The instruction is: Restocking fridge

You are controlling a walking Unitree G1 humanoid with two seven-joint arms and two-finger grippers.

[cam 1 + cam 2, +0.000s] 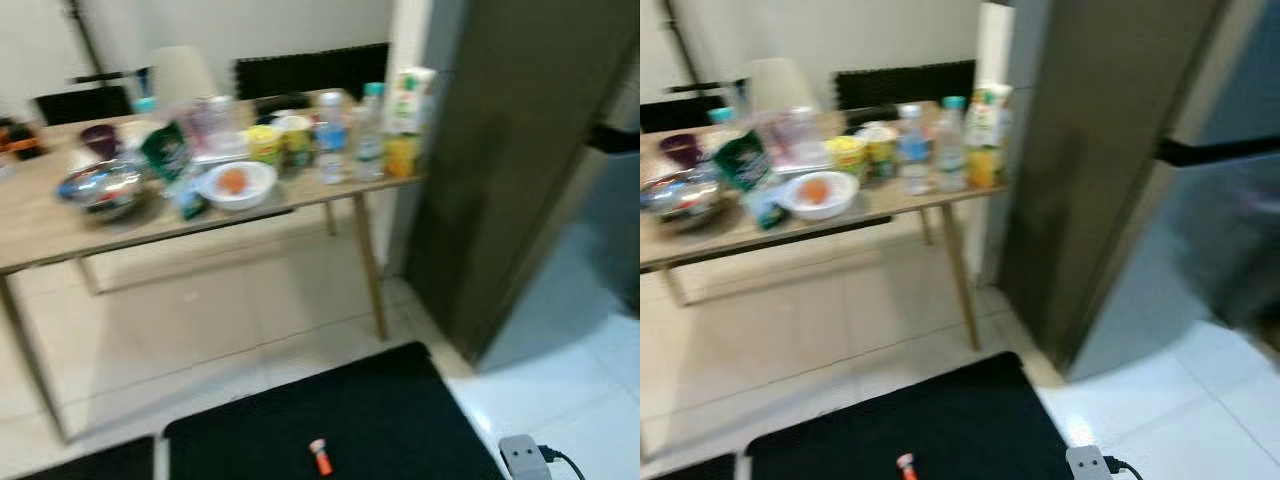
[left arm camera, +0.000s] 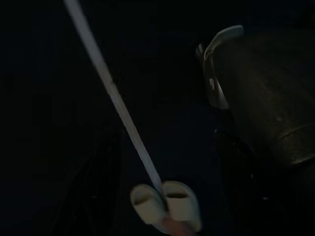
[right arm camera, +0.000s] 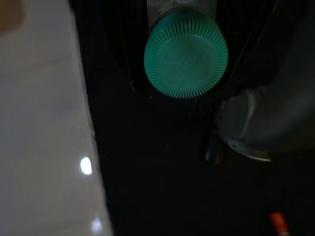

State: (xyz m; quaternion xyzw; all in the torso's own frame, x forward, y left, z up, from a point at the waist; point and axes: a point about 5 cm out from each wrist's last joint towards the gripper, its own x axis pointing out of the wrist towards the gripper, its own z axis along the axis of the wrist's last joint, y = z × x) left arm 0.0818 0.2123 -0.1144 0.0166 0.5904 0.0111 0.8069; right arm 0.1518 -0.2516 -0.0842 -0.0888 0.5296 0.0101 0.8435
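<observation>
**Right gripper carries a bottle; fridge lies ahead to the right**

A wooden table [image 1: 60, 235] stands left, crowded with bottles [image 1: 331, 140] and bowls. The dark fridge [image 1: 500, 170] rises right, open floor between. The right gripper [image 3: 184, 93] pinches a teal-capped bottle [image 3: 186, 54], cap toward the camera. The left gripper's [image 2: 162, 196] state is too dark to tell.

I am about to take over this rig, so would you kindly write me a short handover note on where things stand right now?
Right gripper: shut on a bottle with a teal cap, arm hanging low.
Left gripper: idle, view too dark to judge.
Fridge: to the right, dark door.
Wooden table: still stocked with water bottles, juice carton, yellow cups, white bowl, metal bowl.
Done: one bottle picked up.
Left: place it in the fridge, then fetch the rest.
</observation>
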